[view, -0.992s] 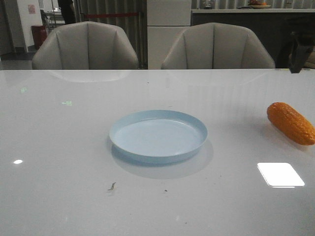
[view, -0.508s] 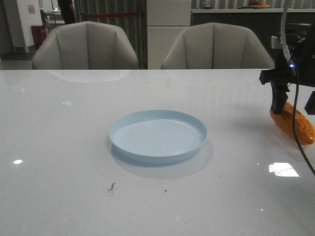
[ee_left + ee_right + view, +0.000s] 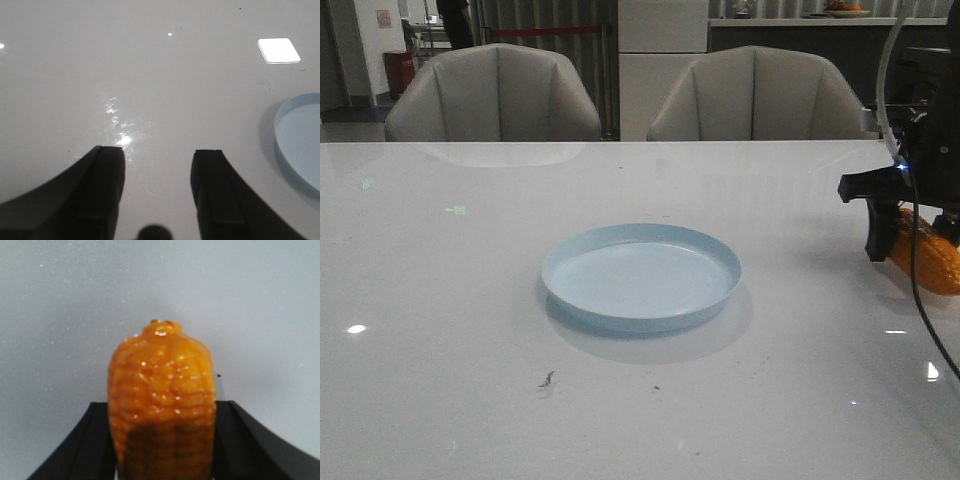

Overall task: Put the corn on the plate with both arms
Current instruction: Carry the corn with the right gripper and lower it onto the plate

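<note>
Tabletop, glossy and white, fills most of the front view, with two grey upholstered chairs behind its far edge. Near the middle of it sits the round, shallow, pale blue plastic plate, holding nothing. At the table's right edge, well apart from the plate, the black right arm's two-fingered gripper reaches down over the orange-yellow toy corn cob with bumpy kernel rows, which lies on the table; a black cable trails in front of it. From here only one dark finger shows clearly beside the cob's left end, and the far finger is cut off at the frame edge. The right wrist view fills that gap: the corn stands between both black fingers, its tapered tip pointing away from the camera, the jaws spread to about the cob's width and flanking it closely on each side; whether the pads actually press the kernels cannot be told. The left arm does not appear in the front view at all. Its wrist camera shows the left gripper with jaws parted wide over bare table, nothing between them, and a curved piece of the plate's rim off to one side. A small dark speck lies on the table in front of the plate.
</note>
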Available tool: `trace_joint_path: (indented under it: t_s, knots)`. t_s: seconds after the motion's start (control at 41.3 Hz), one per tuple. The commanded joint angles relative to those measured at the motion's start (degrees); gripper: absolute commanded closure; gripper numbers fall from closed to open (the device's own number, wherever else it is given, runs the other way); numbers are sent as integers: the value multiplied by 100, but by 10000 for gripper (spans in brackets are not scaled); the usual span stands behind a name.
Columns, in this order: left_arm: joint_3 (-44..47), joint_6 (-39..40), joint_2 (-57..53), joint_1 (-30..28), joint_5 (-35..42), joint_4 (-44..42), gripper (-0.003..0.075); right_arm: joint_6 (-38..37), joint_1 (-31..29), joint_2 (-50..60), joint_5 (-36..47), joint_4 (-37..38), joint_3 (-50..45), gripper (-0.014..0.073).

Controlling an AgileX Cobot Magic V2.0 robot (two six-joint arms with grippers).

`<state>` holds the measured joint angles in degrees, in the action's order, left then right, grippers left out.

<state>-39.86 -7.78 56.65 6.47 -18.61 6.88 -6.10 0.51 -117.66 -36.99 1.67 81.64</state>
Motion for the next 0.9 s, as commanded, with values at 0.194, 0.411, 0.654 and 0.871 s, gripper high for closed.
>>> trace_joint_path:
  t_s: [0.194, 0.411, 0.654, 0.871]
  knots:
    - [-164, 25, -89, -21, 378, 72, 344, 316, 201, 344, -502, -6, 1282, 354]
    - [-164, 25, -89, -21, 378, 75, 344, 856, 927, 339, -1073, -35, 2507, 354]
    - [-164, 25, -89, -21, 378, 135, 344, 887, 1932, 297, -1117, -254, 2822, 354]
    - [-164, 25, -89, -21, 378, 180, 344, 887, 2687, -135, -1253, -301, 2822, 274]
